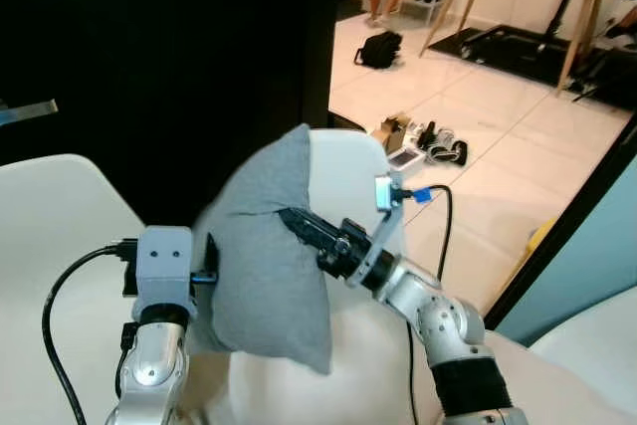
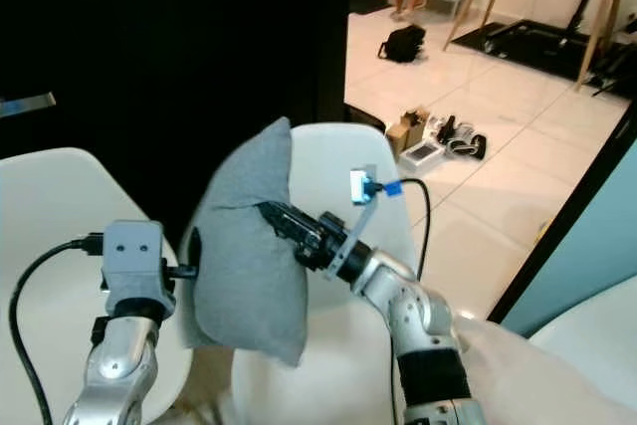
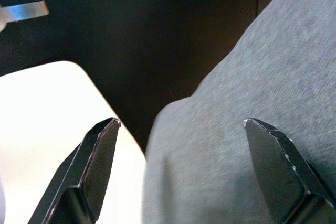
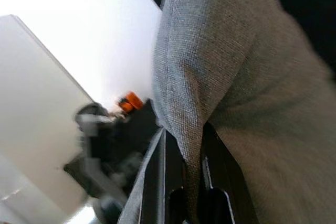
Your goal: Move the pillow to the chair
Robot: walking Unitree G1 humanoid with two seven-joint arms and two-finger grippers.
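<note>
Right gripper point(image 4: 184, 145) pinches a thin fold of pillow point(image 1: 269, 246); left gripper point(image 3: 184, 166), jaws spread, at nine o'clock; fold may slip short of chair point(image 1: 348, 161).

Bright daylit floor point(image 1: 498, 146), dark backdrop, soft blur in wrist views

The pillow point(image 1: 269, 256) is plain heather grey with a fine woven texture, set against a white chair point(image 2: 338, 161). The right end effector point(image 1: 299, 223) has black fingers on a silver arm; the floor point(image 1: 498, 136) is glossy off-white tile.
</note>
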